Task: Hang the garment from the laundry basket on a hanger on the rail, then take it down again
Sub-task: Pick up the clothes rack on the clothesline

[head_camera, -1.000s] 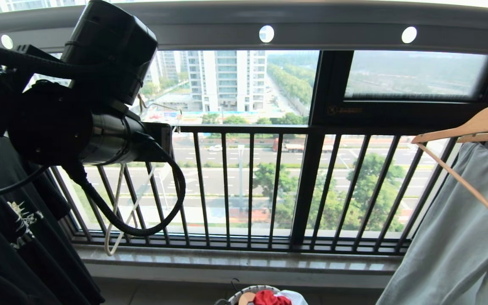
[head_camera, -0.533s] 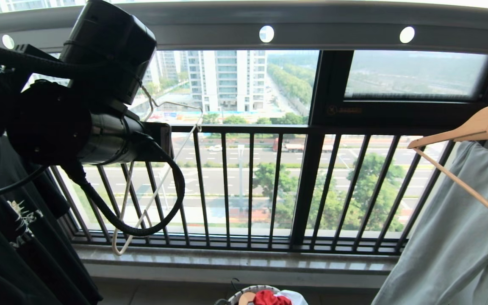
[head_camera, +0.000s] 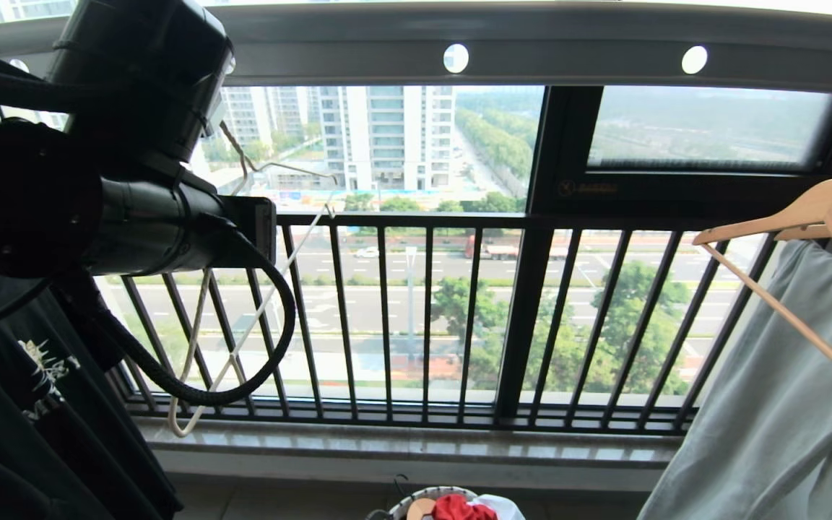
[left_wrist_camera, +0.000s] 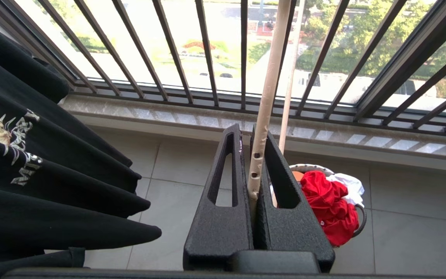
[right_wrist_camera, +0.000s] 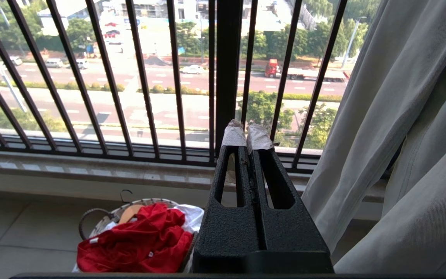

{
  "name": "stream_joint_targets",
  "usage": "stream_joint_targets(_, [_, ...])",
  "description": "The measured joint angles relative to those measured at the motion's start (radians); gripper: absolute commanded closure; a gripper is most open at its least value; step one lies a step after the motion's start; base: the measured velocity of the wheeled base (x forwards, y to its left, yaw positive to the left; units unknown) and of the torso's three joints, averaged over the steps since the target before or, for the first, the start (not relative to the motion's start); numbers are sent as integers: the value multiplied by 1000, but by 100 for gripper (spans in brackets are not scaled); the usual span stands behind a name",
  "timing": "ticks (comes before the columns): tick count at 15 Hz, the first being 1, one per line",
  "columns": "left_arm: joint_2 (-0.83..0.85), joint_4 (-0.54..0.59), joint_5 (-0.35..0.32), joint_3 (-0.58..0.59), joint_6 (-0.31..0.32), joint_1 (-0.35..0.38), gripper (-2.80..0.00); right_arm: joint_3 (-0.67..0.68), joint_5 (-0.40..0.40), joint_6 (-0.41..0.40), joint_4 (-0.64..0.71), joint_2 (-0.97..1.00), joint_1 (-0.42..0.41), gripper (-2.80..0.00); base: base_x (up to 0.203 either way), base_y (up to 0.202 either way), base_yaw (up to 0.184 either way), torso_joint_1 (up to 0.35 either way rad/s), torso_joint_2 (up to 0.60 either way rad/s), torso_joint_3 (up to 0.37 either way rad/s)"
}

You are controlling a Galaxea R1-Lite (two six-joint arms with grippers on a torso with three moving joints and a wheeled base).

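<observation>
While the red T-shirt (right_wrist_camera: 138,240) lies bundled in the laundry basket (right_wrist_camera: 91,217) on the floor, at six o'clock in the head view, the work at hand is getting the hanger ready.

At nine o'clock hangs a black T-shirt (head_camera: 19,404) with white print, already on the rail (head_camera: 531,50) and no part of the job. Just right of it, from ten to eight o'clock, the left arm fills the view. Its left gripper (left_wrist_camera: 257,155) is clamped on one arm of the thin cream-white wire hanger (left_wrist_camera: 263,104), the wire sitting deep between the jaws. The hanger dangles tilted below the wrist, its bent metal hook (head_camera: 243,162) free of the rail.

At twelve o'clock the grey rail spans the view, its round holes bare in the middle stretch, which looks like the likely hanging spot. At three o'clock a light-wood hanger (head_camera: 806,217) carries a pale grey-green garment (head_camera: 770,404).

The right gripper (right_wrist_camera: 248,135), seen only through its own wrist camera, is closed on nothing, parked above the basket with the pale garment beside it; I judge it idle.
</observation>
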Motion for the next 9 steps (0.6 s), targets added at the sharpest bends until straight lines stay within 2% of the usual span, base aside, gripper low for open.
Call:
stream_joint_targets(5, [-74, 2, -1, 16, 4, -2, 0, 0, 0, 0, 0, 0, 0, 0, 0, 0, 0, 0, 0, 0])
stream_joint_targets(9, [-162, 2, -7, 18, 41, -10, 0, 0, 0, 0, 0, 0, 0, 0, 0, 0, 0, 0, 0, 0])
